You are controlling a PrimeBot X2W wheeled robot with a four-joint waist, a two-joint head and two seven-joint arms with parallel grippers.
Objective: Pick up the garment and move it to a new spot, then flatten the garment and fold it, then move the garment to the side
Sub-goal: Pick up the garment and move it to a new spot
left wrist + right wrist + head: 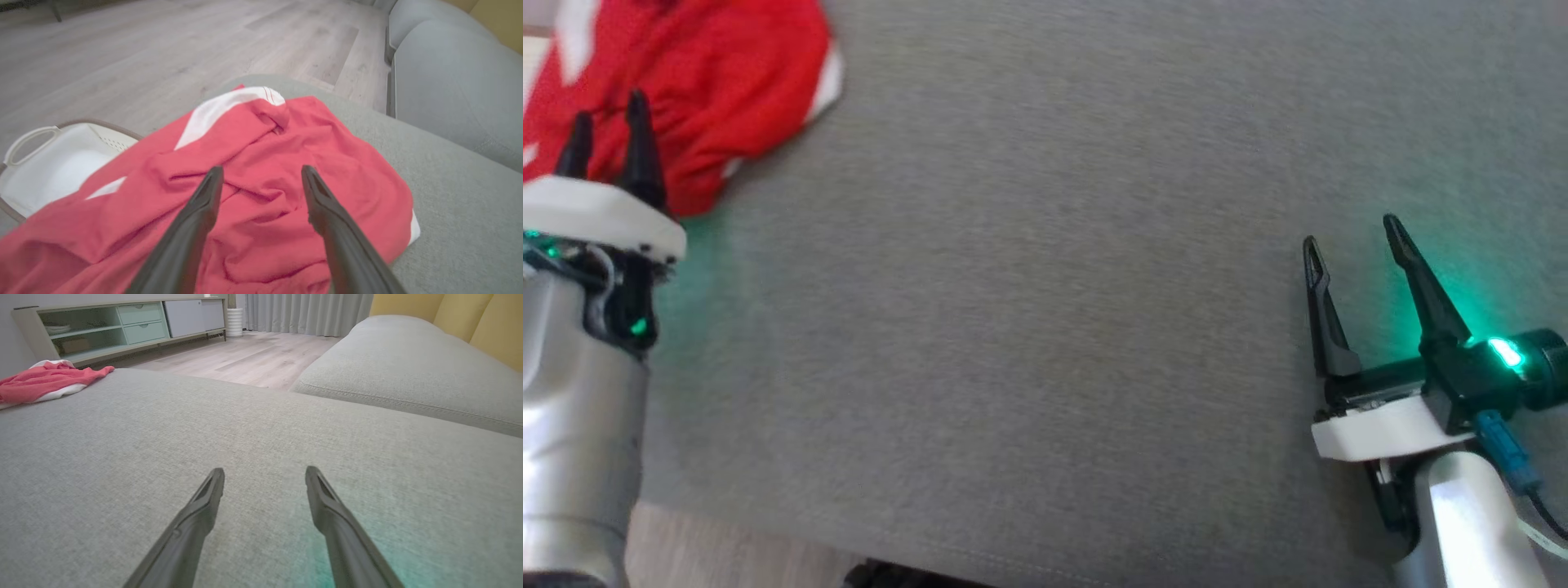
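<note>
Silver forearms (580,392), white wrist shells (596,214), black tapered fingers (1421,286), green lamps (1505,353), blue plug (1503,445) at right wrist.

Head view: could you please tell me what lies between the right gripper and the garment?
Just bare grey cushion separates the right gripper from the garment in the head view.

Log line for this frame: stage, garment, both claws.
stage: pre-grasp | garment: crumpled, far left of cushion | left claw: open, at garment, contact unclear | right claw: open, empty, over bare cushion
</note>
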